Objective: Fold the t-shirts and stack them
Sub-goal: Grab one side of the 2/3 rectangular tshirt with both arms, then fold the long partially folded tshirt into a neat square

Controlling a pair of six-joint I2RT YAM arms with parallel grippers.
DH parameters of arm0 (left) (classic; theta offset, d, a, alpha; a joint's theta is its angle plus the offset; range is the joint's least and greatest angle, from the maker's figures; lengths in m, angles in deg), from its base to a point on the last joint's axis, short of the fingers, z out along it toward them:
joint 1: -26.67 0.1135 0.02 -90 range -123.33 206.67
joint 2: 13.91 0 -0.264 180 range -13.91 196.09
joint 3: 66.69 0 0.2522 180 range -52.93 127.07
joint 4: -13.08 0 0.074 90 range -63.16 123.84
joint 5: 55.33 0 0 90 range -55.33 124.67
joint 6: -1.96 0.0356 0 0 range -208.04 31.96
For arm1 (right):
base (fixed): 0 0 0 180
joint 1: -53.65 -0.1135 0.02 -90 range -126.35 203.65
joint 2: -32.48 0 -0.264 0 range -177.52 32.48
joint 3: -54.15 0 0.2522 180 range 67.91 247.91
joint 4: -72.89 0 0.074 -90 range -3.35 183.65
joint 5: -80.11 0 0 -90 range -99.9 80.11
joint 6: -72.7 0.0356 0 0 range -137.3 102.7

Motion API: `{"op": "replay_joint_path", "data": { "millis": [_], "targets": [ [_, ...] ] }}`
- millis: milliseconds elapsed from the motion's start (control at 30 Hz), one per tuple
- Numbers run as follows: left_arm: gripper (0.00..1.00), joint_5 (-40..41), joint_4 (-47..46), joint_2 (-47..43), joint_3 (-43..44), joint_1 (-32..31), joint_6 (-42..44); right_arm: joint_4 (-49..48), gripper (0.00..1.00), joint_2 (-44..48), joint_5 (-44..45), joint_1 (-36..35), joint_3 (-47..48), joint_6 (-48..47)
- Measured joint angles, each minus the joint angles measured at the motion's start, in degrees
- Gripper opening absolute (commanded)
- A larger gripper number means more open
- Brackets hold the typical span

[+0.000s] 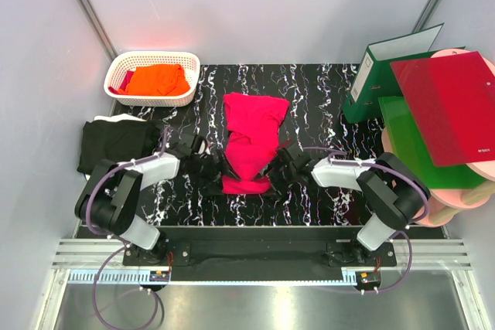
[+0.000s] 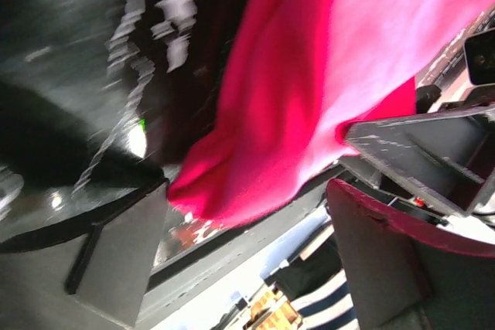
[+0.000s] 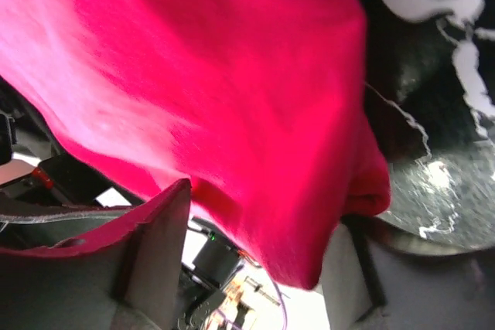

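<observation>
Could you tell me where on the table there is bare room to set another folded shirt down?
Bare tabletop lies between the crimson shirt and the green binder, and a narrower strip between that shirt and the white basket. The near centre is crowded by the left gripper and right gripper; the left edge holds the black shirt.

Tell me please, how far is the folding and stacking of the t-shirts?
Done: perhaps the black t-shirt, lying compact at the left edge of the table. In hand: the crimson-pink t-shirt, narrowed lengthwise at the centre; the left gripper and right gripper straddle its near end, jaws open. Left: the orange t-shirt, crumpled in the white basket, and all stacking.
</observation>
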Motion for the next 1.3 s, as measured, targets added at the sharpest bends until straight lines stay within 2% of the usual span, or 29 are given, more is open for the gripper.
{"op": "replay_joint_path", "data": {
  "millis": [33, 67, 100, 167, 333, 567, 733, 867, 1033, 1300],
  "targets": [
    [0.44, -0.17, -0.74, 1.14, 0.70, -0.72, -0.35, 0.59, 0.38, -0.46, 0.48, -0.02, 0.72, -0.42],
    [0.12, -0.13, -1.40, 2.16, 1.29, -1.49, -0.68, 1.09, 0.05, -0.94, 0.83, -0.02, 1.25, -0.76],
    [0.00, 0.63, -2.19, 3.39, 1.64, -2.36, -0.61, 1.77, 0.00, -1.53, 1.38, -0.02, 1.79, -1.14],
    [0.00, 0.87, -3.23, 6.34, 1.51, -3.67, -1.46, 3.19, 0.00, -2.56, 1.42, -0.02, 2.40, -1.95],
    [0.00, 0.85, -2.91, 5.55, 1.29, -4.57, -1.84, 7.41, 0.00, -2.36, 0.57, -0.02, 4.17, -4.15],
    [0.00, 1.77, 7.48, -3.30, 1.86, -5.46, -1.29, 14.99, 0.00, 6.75, -3.58, -0.59, 4.68, -6.49],
    [0.00, 1.33, 14.56, -8.44, 7.43, -5.68, -1.55, 19.23, 0.00, 13.92, -4.31, -0.59, 5.81, -7.80],
    [0.00, 1.40, 18.23, -8.72, 13.40, -5.68, -2.64, 23.37, 0.00, 14.12, -4.20, -0.55, 10.32, -11.56],
    [0.00, 1.46, 20.46, -2.82, 21.97, -5.66, -3.17, 28.00, 0.01, 7.96, -3.23, -0.13, 21.35, -20.02],
    [0.00, 0.07, 21.59, 15.54, 37.55, -5.25, -2.32, 32.52, 0.01, -3.93, -1.95, 4.68, 34.45, -31.50]
  ]
}}
